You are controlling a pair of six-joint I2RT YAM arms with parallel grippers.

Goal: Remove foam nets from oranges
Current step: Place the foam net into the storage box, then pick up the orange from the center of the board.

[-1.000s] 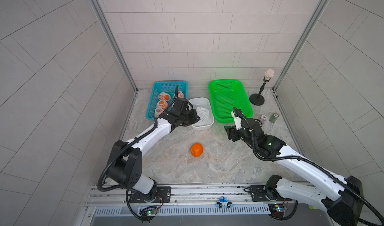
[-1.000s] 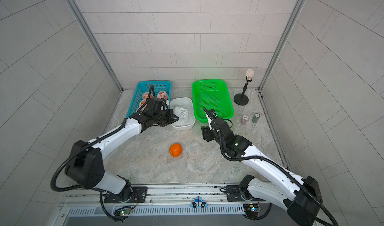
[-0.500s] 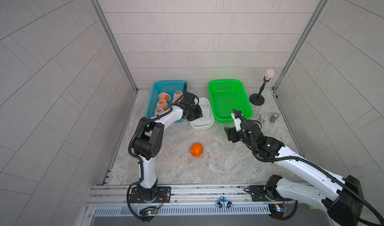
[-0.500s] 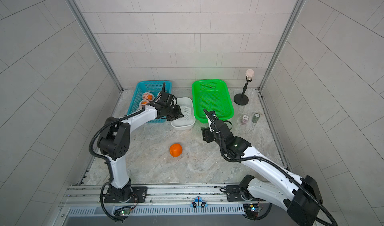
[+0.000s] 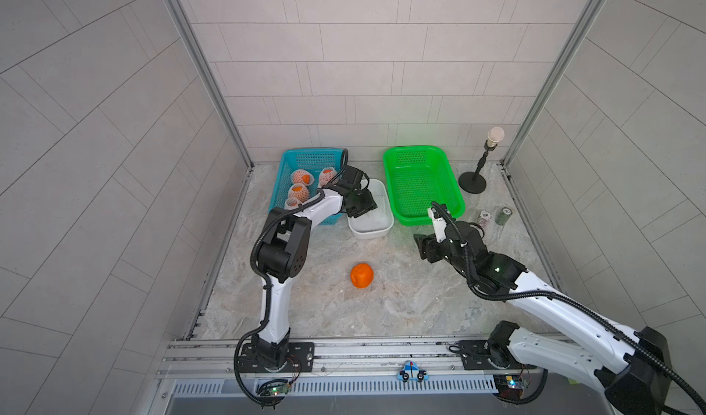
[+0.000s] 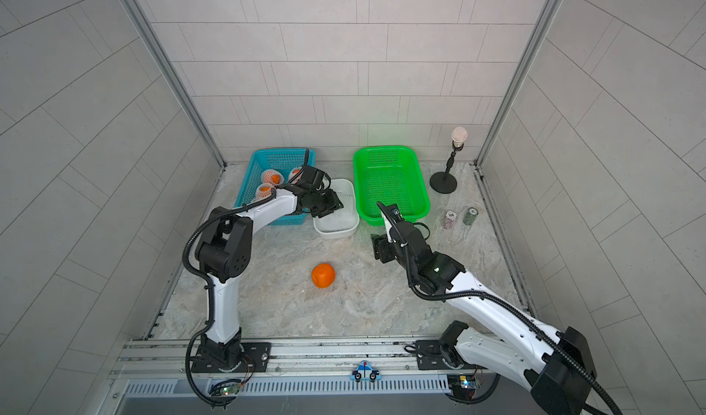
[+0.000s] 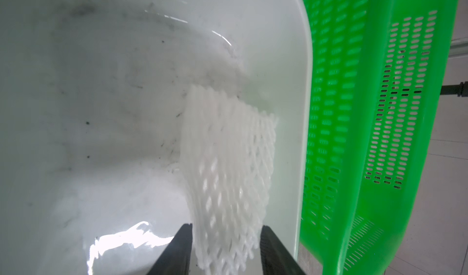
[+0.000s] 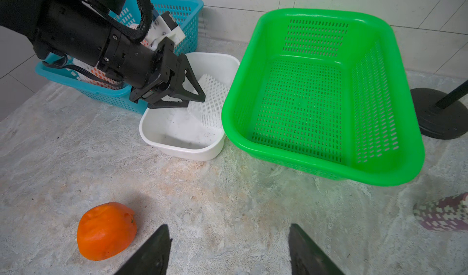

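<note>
— What could have gone wrong there?

— The foam net [image 7: 228, 159] hung between the two fingers of the left gripper [image 7: 225, 226], over the white tub [image 7: 101, 84]. The fingers were apart, but the net filled the gap, so I could not tell if it touched them. It was light and springy. It might have stuck to a finger and come back out of the tub if the arm pulled away. It might also have bounced over the rim toward the green basket [image 7: 354, 109] just beside it.

— And the right gripper?

— The right gripper [image 8: 228, 225] was wide open with nothing in it. It was above the table [image 8: 228, 185], near the bare orange [image 8: 106, 232]. That orange could roll away if it got bumped.

— What did the net look like?

— White and soft, full of diamond holes, and squashed flat. The bare orange was bright, with a dent in it. More oranges [image 5: 298, 191] sat in their nets in the blue basket [image 5: 305, 161].
</note>
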